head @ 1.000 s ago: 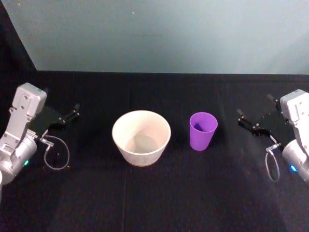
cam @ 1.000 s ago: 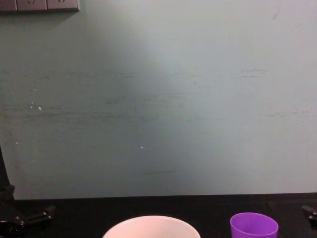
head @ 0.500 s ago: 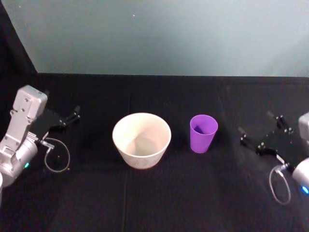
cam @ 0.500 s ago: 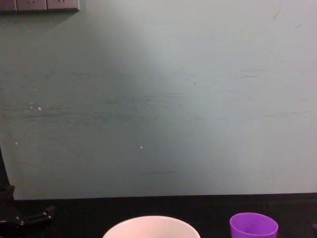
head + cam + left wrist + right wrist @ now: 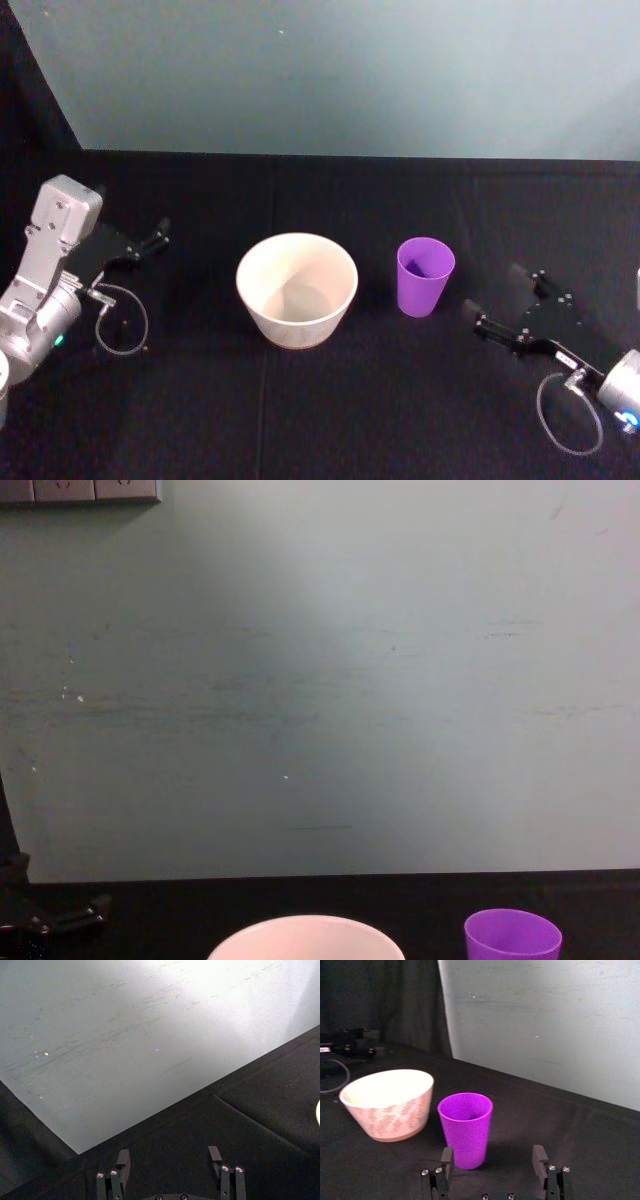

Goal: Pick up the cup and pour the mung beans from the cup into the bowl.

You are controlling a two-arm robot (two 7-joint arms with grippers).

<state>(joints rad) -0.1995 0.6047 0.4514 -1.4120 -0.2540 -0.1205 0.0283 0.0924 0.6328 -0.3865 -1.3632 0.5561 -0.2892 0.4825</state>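
Note:
The purple cup (image 5: 425,275) stands upright on the black table, just right of the pale bowl (image 5: 297,288). I cannot make out any mung beans inside it. My right gripper (image 5: 492,290) is low over the table, right of the cup and a little nearer to me, and points at it. In the right wrist view this gripper (image 5: 493,1156) is open, with the cup (image 5: 465,1129) just ahead of the gap and the bowl (image 5: 387,1102) beyond. My left gripper (image 5: 150,240) is parked at the far left, open (image 5: 169,1156) and holding nothing.
A black cloth (image 5: 330,400) covers the table, and a pale green wall (image 5: 340,70) rises behind it. Loose cable loops hang by each wrist (image 5: 120,325). The chest view catches the rims of the cup (image 5: 512,935) and the bowl (image 5: 305,938).
My right gripper has swung down and toward me, then turned so its open fingers face the cup from close by. The left arm, cup and bowl have stayed put.

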